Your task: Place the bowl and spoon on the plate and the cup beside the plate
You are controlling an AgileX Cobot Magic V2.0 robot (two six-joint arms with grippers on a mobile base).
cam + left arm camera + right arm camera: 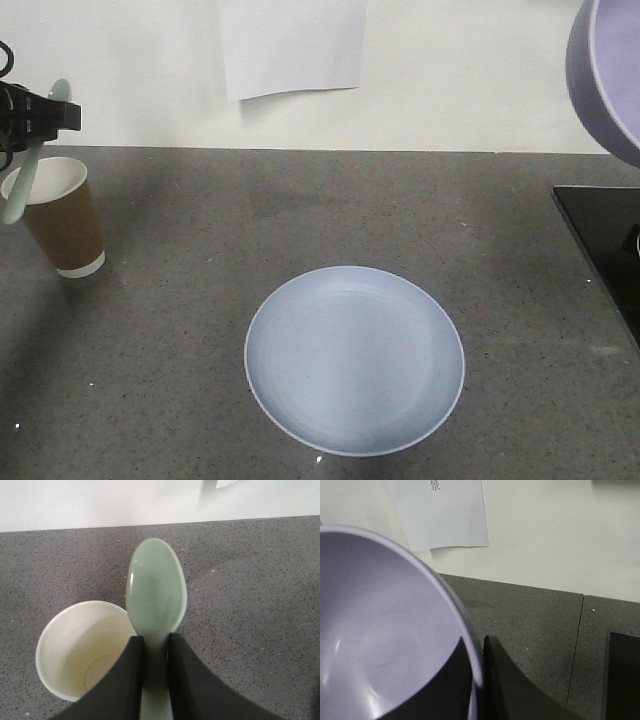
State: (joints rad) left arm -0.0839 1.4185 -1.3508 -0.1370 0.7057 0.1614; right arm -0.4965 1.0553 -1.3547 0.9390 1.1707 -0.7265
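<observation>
The pale blue plate [355, 360] lies empty on the grey counter, front centre. A brown paper cup [62, 220] with a white inside [82, 647] stands upright at the far left. Just above the cup my left gripper [45, 112] [155, 639] is shut on the mint-green spoon [156, 587], its bowl end pointing away from me; in the front view the spoon [22, 185] hangs across the cup's rim. High at the top right my right gripper [477, 645] is shut on the rim of the lilac bowl [380, 630] [608, 70], one finger inside, one outside.
A black panel [605, 245] lies flat at the counter's right edge. A white wall runs along the back with a paper sheet [292, 45] taped to it. A thin seam [576, 645] crosses the counter near the panel.
</observation>
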